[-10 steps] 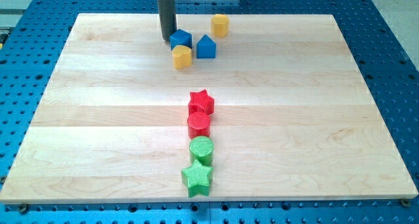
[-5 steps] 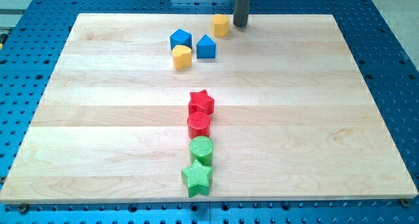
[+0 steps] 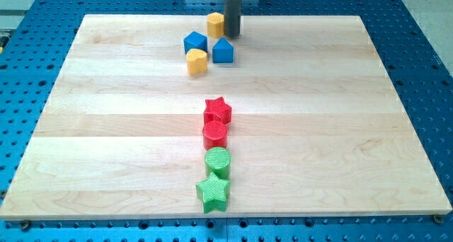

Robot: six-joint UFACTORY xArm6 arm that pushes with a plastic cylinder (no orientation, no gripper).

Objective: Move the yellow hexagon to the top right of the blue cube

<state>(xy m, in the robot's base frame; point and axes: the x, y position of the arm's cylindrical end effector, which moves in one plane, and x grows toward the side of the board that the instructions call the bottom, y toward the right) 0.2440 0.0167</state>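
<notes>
The yellow hexagon (image 3: 216, 24) lies near the board's top edge, just above and right of the blue cube (image 3: 195, 42). My tip (image 3: 232, 35) touches the hexagon's right side and stands just above the blue house-shaped block (image 3: 223, 51). A second yellow block (image 3: 197, 61) lies directly below the blue cube.
Down the board's middle run a red star (image 3: 218, 110), a red cylinder (image 3: 215, 134), a green cylinder (image 3: 218, 160) and a green star (image 3: 213, 192). The wooden board (image 3: 106, 129) rests on a blue perforated table.
My tip went from left of the blue cube round to the hexagon's right, then pushed the hexagon left, closer to the blue cube.
</notes>
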